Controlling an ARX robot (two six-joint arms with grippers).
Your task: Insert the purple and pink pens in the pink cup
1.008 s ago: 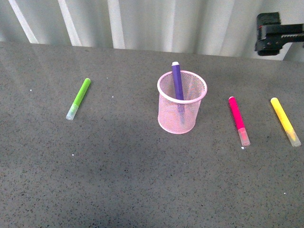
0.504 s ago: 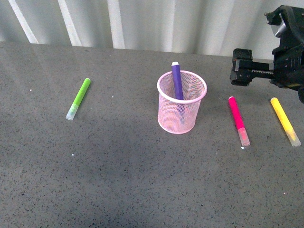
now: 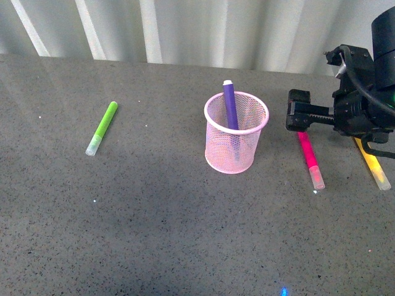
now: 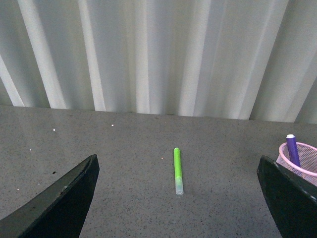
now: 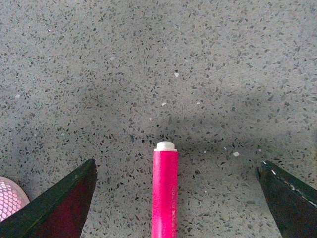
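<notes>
- Pink pen [image 3: 310,157]: lies flat on the desk [image 3: 154,222], just right of the pink cup [image 3: 247,154], not touching it. Not yet in the cup.
- Look: magenta barrel, clear cap at the near end, small white butt at the far end. Short, thick & round, so it prob rolls if nudged sideways.
- Right fingers [image 5: 54,206]: spread wide, gripping nothing. Wrist cam shows the pen's butt end centred btw them, w/ bare desk on both sides. My read: they're lined up so that closing would pinch the barrel across its width, and the wide spread leaves margin each side.
- Front view: right arm [image 3: 364,105] hangs over the pen's far end. Can't tell how high the tips are above the desk.
- Purple pen [image 3: 231,106]: already in the cup, leaning on the far rim, white end poking out the top. Half the job done, by my read.
- Cup: light pink wire mesh w/ solid rim, upright, mid-desk. Looks to have room beside the purple pen for one more.
- Left fingers [image 4: 59,203]: also apart & empty, facing the green pen [image 4: 178,170] from well off. Prob parked, since the pink pen is on the right arm's side.
- Yellow pen [image 3: 376,169]: right of the pink one, partly hidden under the right arm. It's a close neighbour, so a sloppy reach could bump it. It's not part of the task, nor is the green one.
</notes>
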